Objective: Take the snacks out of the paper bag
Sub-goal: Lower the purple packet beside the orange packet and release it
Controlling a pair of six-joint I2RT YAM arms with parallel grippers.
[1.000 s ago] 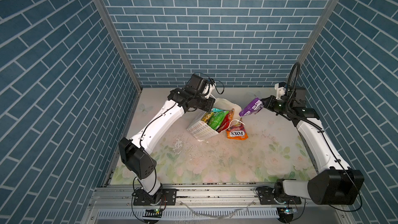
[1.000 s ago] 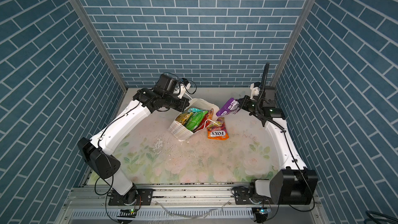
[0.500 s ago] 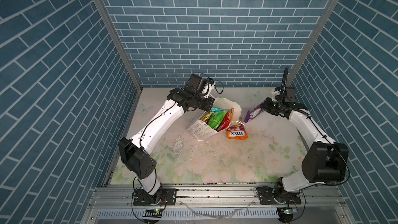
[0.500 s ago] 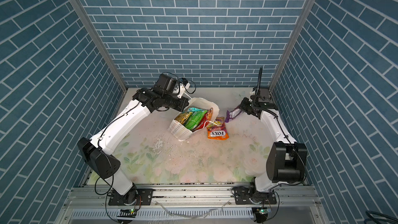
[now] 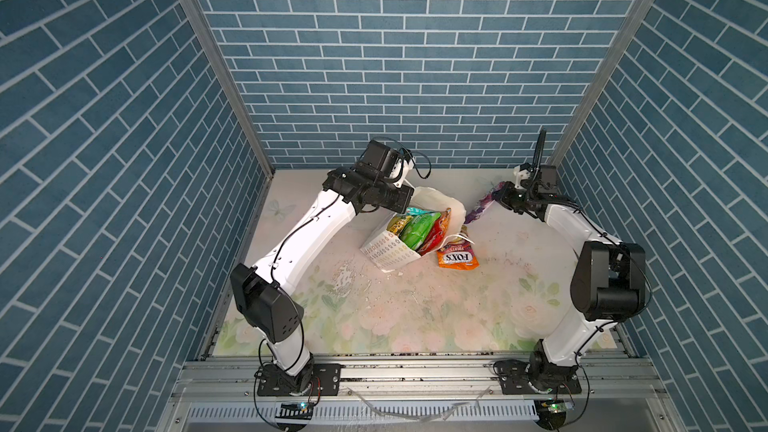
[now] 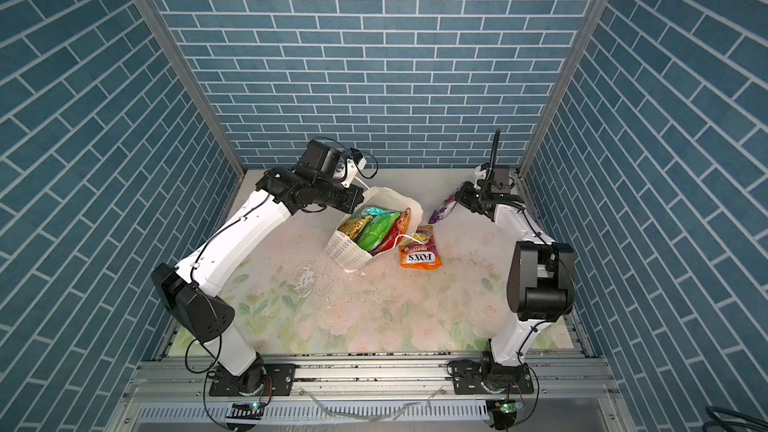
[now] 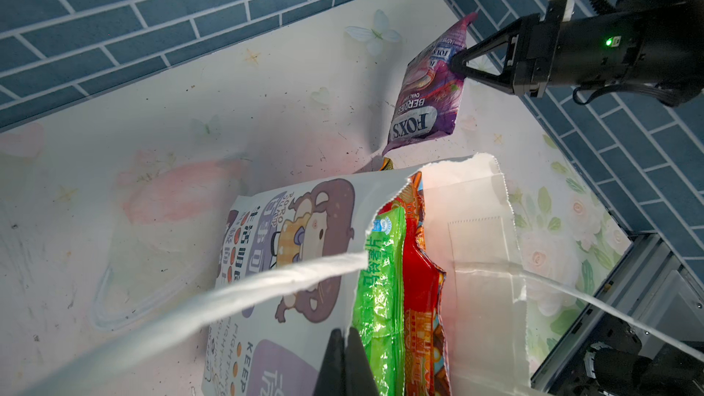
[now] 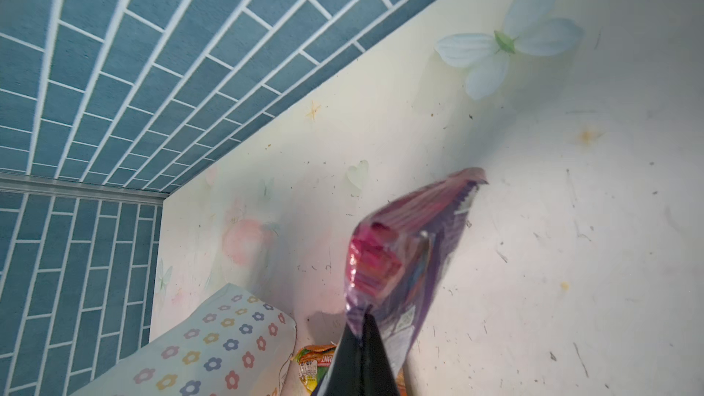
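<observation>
Lettering "FOX'S BERRIES" marks purple packet (image 7: 426,108) pinched by right end effector (image 7: 455,64); left end effector (image 7: 344,340) pinches paper bag (image 7: 263,371).

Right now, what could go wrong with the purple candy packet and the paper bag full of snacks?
The right gripper pinches the purple packet only near one edge, and it dangles, so it might slip and drop. The left gripper is shut on the rim of the paper bag. The bag leans, so the thin paper could tear or tip, spilling the green packet and red packet.
</observation>
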